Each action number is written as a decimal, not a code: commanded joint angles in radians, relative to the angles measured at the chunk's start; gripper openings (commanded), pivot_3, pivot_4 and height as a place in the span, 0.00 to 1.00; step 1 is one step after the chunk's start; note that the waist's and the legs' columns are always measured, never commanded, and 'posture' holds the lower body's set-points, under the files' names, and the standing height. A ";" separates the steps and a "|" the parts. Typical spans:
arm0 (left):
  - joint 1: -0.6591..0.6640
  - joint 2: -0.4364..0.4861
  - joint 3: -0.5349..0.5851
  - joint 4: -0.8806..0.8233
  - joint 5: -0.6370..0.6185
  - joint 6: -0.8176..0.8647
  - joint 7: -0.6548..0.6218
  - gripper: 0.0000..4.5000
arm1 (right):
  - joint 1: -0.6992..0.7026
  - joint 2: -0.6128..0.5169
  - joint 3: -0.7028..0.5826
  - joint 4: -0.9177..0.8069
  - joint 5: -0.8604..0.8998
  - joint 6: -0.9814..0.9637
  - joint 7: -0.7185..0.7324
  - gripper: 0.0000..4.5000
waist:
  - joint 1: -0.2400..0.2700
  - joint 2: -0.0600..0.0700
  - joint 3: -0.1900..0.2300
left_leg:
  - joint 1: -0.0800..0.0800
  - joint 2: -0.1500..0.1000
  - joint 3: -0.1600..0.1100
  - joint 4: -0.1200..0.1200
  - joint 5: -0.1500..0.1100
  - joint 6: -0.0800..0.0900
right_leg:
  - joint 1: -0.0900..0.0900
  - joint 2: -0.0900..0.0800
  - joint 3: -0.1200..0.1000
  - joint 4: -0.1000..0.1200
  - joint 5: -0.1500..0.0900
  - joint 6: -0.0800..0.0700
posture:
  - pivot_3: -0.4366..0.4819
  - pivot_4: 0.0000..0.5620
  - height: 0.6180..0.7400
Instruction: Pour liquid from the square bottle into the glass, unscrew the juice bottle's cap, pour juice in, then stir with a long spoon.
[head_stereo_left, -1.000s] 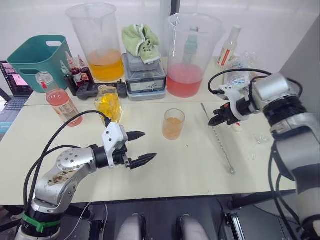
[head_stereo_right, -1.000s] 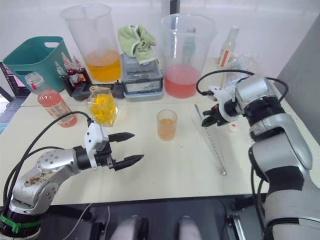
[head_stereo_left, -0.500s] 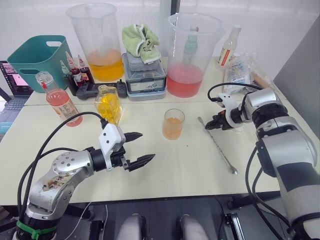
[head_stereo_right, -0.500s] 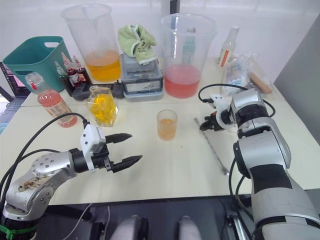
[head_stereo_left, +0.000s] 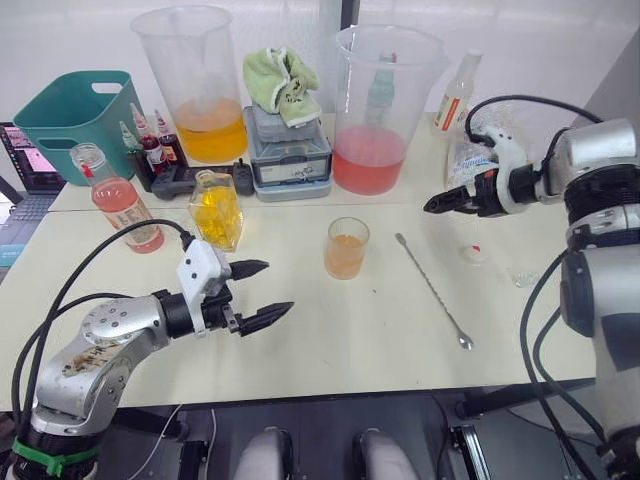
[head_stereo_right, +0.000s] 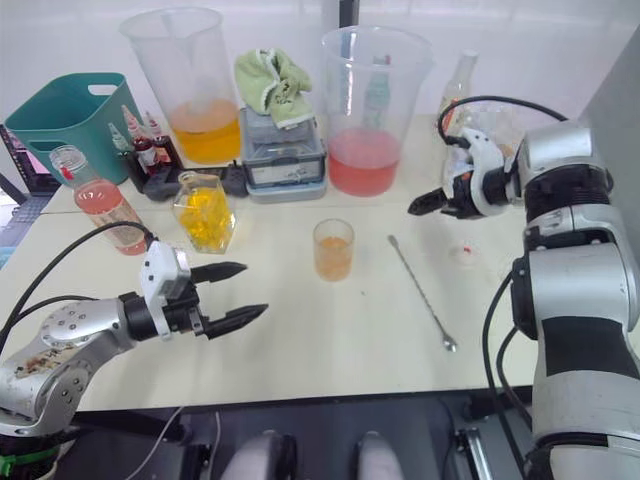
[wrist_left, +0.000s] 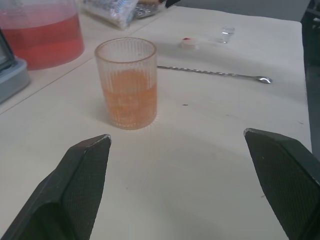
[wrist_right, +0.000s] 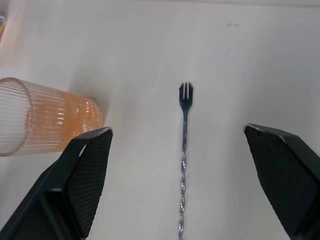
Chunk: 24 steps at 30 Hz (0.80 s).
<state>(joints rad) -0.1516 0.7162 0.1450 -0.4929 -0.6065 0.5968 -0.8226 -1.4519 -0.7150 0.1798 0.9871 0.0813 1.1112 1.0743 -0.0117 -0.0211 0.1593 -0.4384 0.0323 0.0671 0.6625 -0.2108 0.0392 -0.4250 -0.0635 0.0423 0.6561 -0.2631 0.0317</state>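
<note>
The glass (head_stereo_left: 347, 248) stands mid-table, holding orange liquid. To its right the long spoon (head_stereo_left: 432, 290) lies flat on the table, bowl toward the near edge. My right gripper (head_stereo_left: 432, 207) hovers open above the far end of the spoon, nothing between its fingers. A small white cap (head_stereo_left: 474, 253) lies on the table below that arm. The square bottle (head_stereo_left: 217, 208) with yellow liquid and the juice bottle (head_stereo_left: 118, 205) stand at the left. Near and left of the glass, my left gripper (head_stereo_left: 280, 286) is open and empty, pointing toward it.
Along the back stand a beaker of orange liquid (head_stereo_left: 195, 85), a scale with a green cloth (head_stereo_left: 288, 140), a beaker of pink liquid (head_stereo_left: 385, 100), a pale bottle (head_stereo_left: 455, 95) and a plastic bag (head_stereo_left: 480, 140). A teal bin (head_stereo_left: 75, 115) is far left.
My right gripper has opened and let go of the long spoon, which now lies on the table. That arm has lifted up and back to the right. The left arm drifted slightly left.
</note>
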 joint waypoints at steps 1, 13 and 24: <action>0.002 0.038 0.062 0.019 0.014 -0.057 -0.032 1.00 | 0.088 -0.075 -0.133 -0.258 0.082 -0.075 0.009 0.99 | 0.004 0.000 0.000 | 0.000 0.000 0.000 0.000 0.000 0.000 | 0.000 0.000 0.000 0.000 0.000 0.000 | 0.48 0.27 1.00; 0.164 0.081 0.188 0.122 0.107 -0.208 -0.059 1.00 | 0.835 -0.154 -0.618 -0.891 0.370 -0.452 0.129 0.99 | 0.014 0.000 0.000 | 0.002 0.001 0.000 0.000 0.000 0.000 | 0.003 -0.001 0.000 -0.001 0.000 0.000 | 0.48 0.27 1.00; 0.343 0.000 0.249 0.226 0.222 -0.377 0.006 1.00 | 1.206 -0.064 -0.658 -0.901 0.340 -0.747 0.033 0.99 | -0.001 0.000 0.000 | 0.011 0.002 0.003 -0.001 0.000 0.000 | 0.009 0.000 0.003 -0.002 0.000 0.000 | 0.48 0.27 1.00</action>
<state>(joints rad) 0.1789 0.7257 0.3427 -0.2810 -0.3976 0.2585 -0.8460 -0.2639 -0.7783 -0.4597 0.0898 0.4322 0.4413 1.1246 -0.0125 -0.0216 0.1589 -0.4268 0.0346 0.0705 0.6617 -0.2111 0.0396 -0.4155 -0.0634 0.0455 0.6544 -0.2635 0.0315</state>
